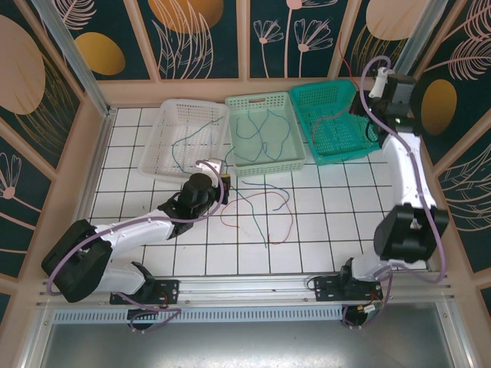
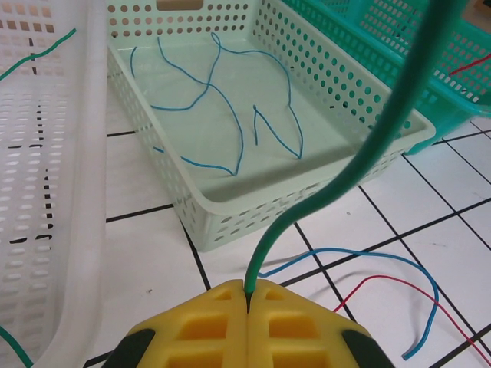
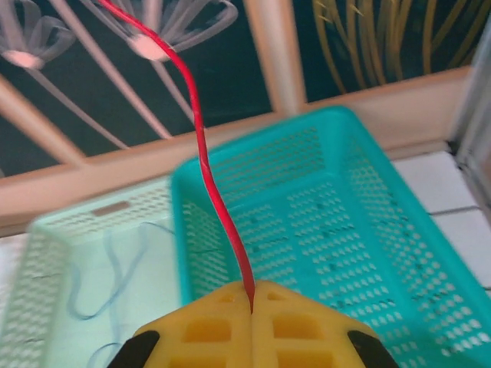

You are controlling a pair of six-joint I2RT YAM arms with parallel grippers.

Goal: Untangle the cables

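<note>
Green cable (image 2: 381,134): thin, limp, one end pinched in my left gripper (image 2: 248,297), and it rose away in a long curve. Red cable (image 3: 201,146): clamped likewise in my right gripper (image 3: 252,297), and stood up wavy. Blue cables (image 2: 222,103) lay loose and looping in the pale green basket (image 2: 307,203). A blue wire (image 2: 368,251) and a red wire (image 2: 399,286) lay side by side on the tiles (image 2: 153,253). A green strand (image 2: 38,54) was at the white basket (image 2: 46,192).

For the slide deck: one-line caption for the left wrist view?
Left pincer shut on a green cable, facing the pale green basket that holds blue cables.
</note>
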